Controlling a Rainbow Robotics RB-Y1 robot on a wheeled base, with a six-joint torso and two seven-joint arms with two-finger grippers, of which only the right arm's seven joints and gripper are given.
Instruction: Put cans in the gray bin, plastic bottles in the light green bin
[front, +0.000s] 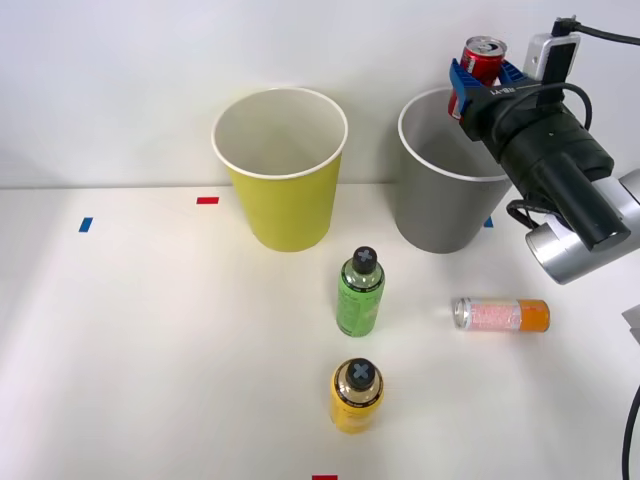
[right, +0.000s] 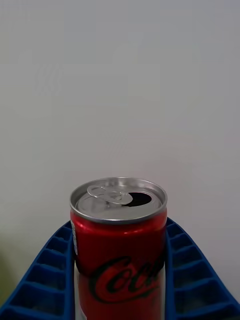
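My right gripper (front: 484, 82) is shut on the shiny red can (front: 482, 60), holding it upright above the opening of the gray bin (front: 445, 185). Up close, the red can (right: 118, 240) sits between my blue ribbed fingers (right: 192, 275), its opened silver top facing up. The pale pink can (front: 500, 315) with an orange end lies on its side on the table, right of centre. The green bottle (front: 360, 293) and the yellow bottle (front: 356, 395) stand upright in the middle, black caps up. The light green bin (front: 283, 190) stands left of the gray bin.
Small tape marks lie on the white table: blue (front: 85, 225) at the left, red (front: 207, 200) beside the light green bin, red (front: 324, 477) at the front edge. A pale wall rises behind the bins.
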